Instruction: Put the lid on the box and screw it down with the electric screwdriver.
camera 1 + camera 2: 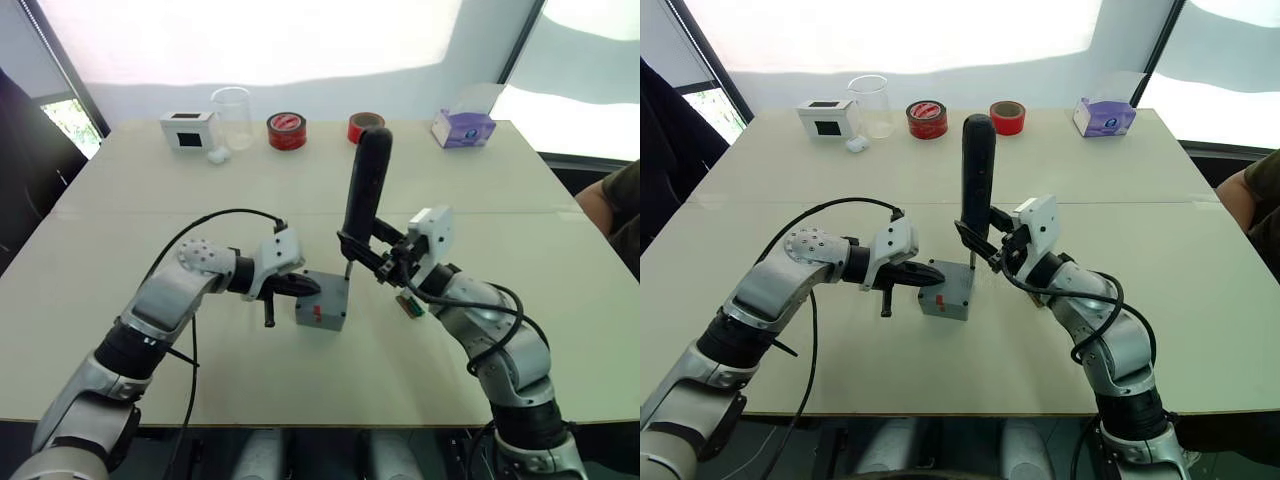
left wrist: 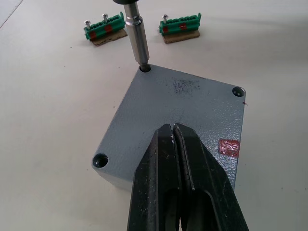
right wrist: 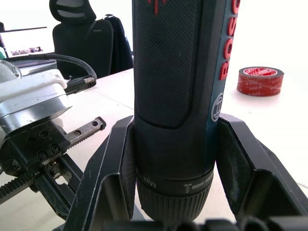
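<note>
Lid (image 2: 178,120), flat grey square metal plate, sits on grey metal box (image 1: 322,312) mid-table; left gripper (image 2: 180,159) fingers together, tips pressing lid top. Right gripper (image 3: 175,163) clamped round black pen-shaped electric screwdriver (image 1: 366,185), upright, bit in far corner hole.

Risks: bit cams out if tilted; box skids if left pressure slips.

Count: two green screw holders (image 2: 106,32), two red tape rolls (image 1: 287,130), three corner holes visible.

The grey lid (image 2: 185,126) is showing a small red sticker (image 2: 228,147) near one edge. Just beyond it, two green screw holders (image 2: 181,26) are carrying red spots. The black screwdriver (image 3: 178,91), textured with fine dots, is bearing red lettering.
</note>
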